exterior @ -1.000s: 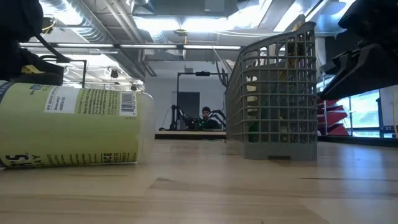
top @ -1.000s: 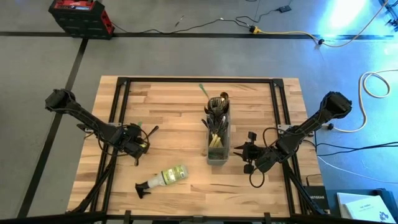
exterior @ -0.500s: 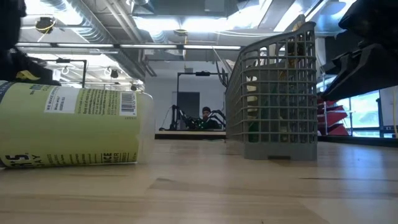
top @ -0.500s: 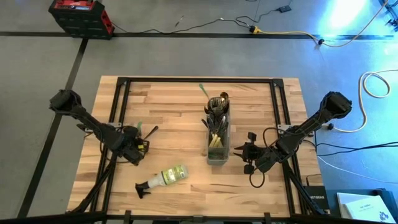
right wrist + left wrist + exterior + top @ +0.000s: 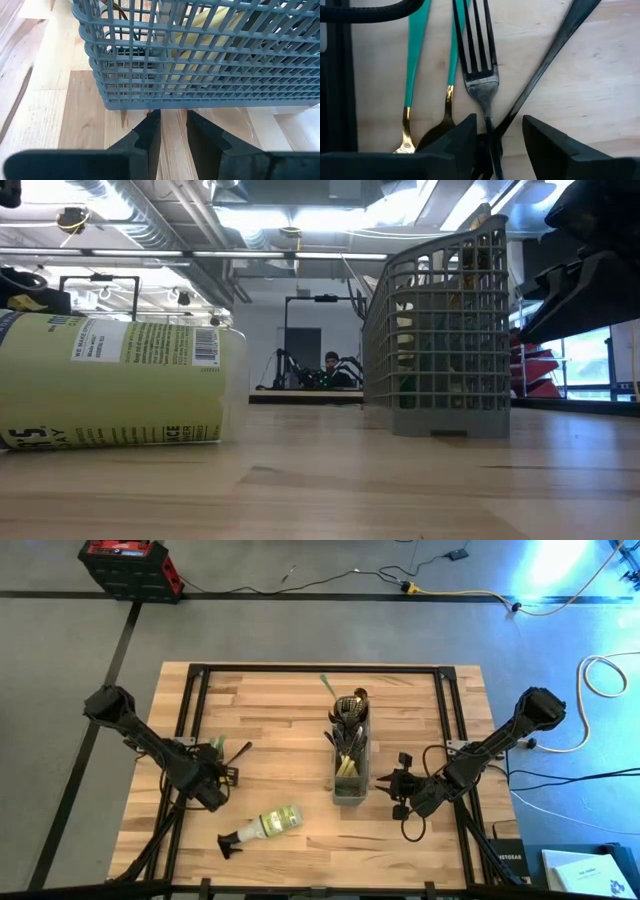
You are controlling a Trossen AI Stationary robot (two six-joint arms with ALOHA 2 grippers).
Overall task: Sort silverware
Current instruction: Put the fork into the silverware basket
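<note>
Loose silverware lies at the table's left. It includes a dark fork (image 5: 479,60), a dark handle (image 5: 555,45) crossing the fork's, and two green-handled gold pieces (image 5: 415,55). My left gripper (image 5: 212,778) (image 5: 497,142) points down over them, open, one finger on each side of where the two dark handles cross. More silverware (image 5: 349,730) stands in the grey mesh caddy (image 5: 350,765) (image 5: 440,330). My right gripper (image 5: 393,787) (image 5: 173,125) is open by a narrow gap at the caddy's near right wall, with nothing between its fingers. My left gripper straddles the dark fork's handle (image 5: 490,127) from above, fingers across it. The fork lies flat on the table, and I cannot tell whether a finger touches it. My right gripper's fingertips (image 5: 150,120) stand beside the caddy's wall (image 5: 170,105). I cannot tell whether they touch it.
A spray bottle (image 5: 265,826) (image 5: 120,380) lies on its side near the front edge, close to my left gripper. One green-handled piece (image 5: 326,683) sticks out of the caddy's far end. A black frame (image 5: 190,700) runs along the table's sides.
My left gripper has moved a little toward the table's near edge and sunk. Its wrist has rolled. In the low view its dark arm has left the upper left corner. The silverware and the caddy have stayed where they were.
</note>
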